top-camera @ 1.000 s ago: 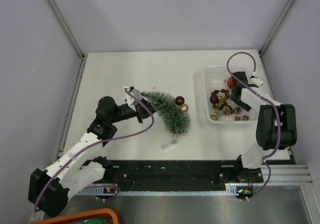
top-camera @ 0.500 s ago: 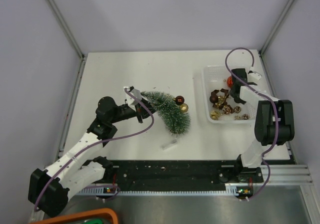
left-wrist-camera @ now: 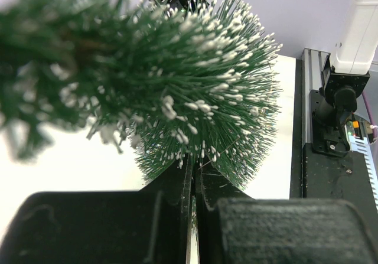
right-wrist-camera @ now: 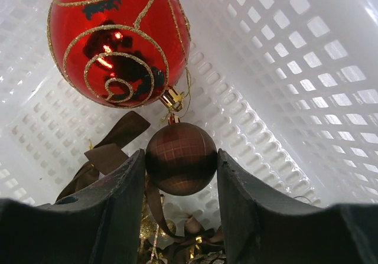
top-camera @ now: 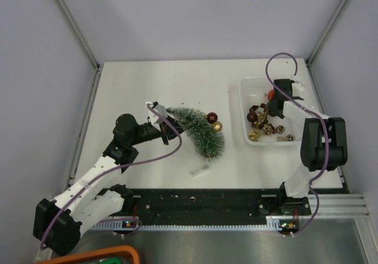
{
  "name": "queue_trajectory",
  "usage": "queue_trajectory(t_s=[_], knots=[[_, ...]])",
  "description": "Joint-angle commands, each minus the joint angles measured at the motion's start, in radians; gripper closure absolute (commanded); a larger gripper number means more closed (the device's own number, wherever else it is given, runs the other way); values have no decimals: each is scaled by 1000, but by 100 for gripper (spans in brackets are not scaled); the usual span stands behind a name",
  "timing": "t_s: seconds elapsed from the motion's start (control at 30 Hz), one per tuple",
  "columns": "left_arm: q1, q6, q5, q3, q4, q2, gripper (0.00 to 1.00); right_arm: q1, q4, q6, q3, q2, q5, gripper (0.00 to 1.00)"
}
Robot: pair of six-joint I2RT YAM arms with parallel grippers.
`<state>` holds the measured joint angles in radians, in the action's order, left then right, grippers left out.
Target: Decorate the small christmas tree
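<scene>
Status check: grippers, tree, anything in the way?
Left gripper shut on tree. Right gripper shut on brown bauble, low in basket. Red bauble right beside it.

A white perforated basket [top-camera: 243, 110] sits on the right side of the counter [top-camera: 147, 87]. Inside it, a red ball with gold swirls [right-wrist-camera: 118, 42] touches a brown checked ball [right-wrist-camera: 180, 157] at its gold cap, with brown ribbon bows [right-wrist-camera: 109, 152] beside them. Left of the basket, a dark red ball [top-camera: 210, 119] and a gold ball [top-camera: 217, 126] sit together. A small white piece [top-camera: 199, 170] lies nearer the front.
</scene>
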<state>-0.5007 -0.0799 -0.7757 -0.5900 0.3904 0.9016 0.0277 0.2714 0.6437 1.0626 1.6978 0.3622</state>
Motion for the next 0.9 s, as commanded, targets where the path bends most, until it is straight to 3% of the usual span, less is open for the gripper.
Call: queue_trajectory(t_s=[0.0,0.23,0.43,0.77,0.87], knots=[[-4,-11,-4,4,15,-4,100,-2,-28,-16,36,36,-23,56],[-6,-9,-5,6,15,-6,100,-3,-23,-4,20,34,-45,57],[-4,-11,-4,9,13,-9,100,-3,3,17,19,-147,-117,64],[-2,-21,4,19,13,-15,100,11,150,-7,-108,-640,-514,61],[-6,-27,10,22,15,-15,100,11,143,-10,-157,-766,-699,61]])
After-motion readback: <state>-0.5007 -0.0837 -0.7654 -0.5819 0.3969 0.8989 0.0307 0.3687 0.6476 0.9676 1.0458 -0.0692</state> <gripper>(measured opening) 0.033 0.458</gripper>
